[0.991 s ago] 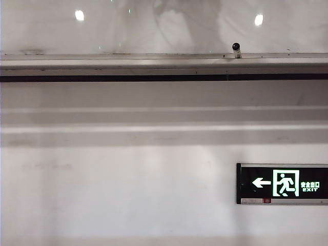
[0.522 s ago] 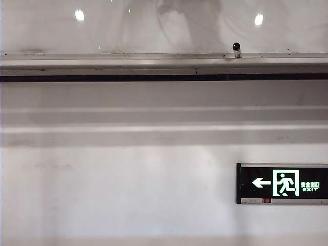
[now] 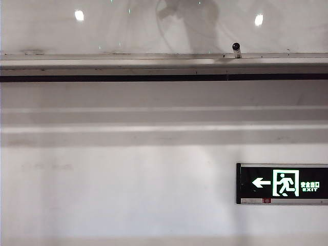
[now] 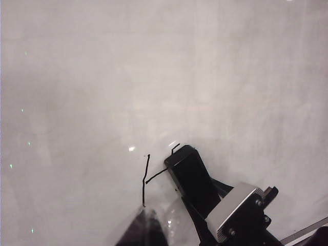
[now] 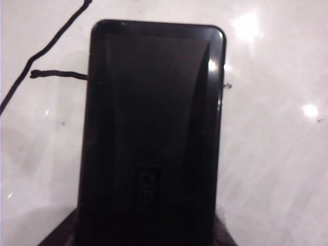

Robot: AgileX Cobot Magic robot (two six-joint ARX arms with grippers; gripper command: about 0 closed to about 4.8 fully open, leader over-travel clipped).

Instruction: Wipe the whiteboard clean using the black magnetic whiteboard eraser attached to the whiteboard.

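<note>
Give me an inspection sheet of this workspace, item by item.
Surface: whiteboard glossy, with black marker lines not yet wiped.
Job's things: eraser lies on the board beside the lines.
Clutter: small black-capped object stands on the rail.
Grippers: right gripper is at the eraser; grip cannot be told. Left gripper is shut and not clearly in view.
Cables: nothing seen.
Surroundings: white wall and lit exit sign below the rail.

Arm's reflection (image 3: 197, 23) lower on whiteboard (image 3: 51, 31)
</note>
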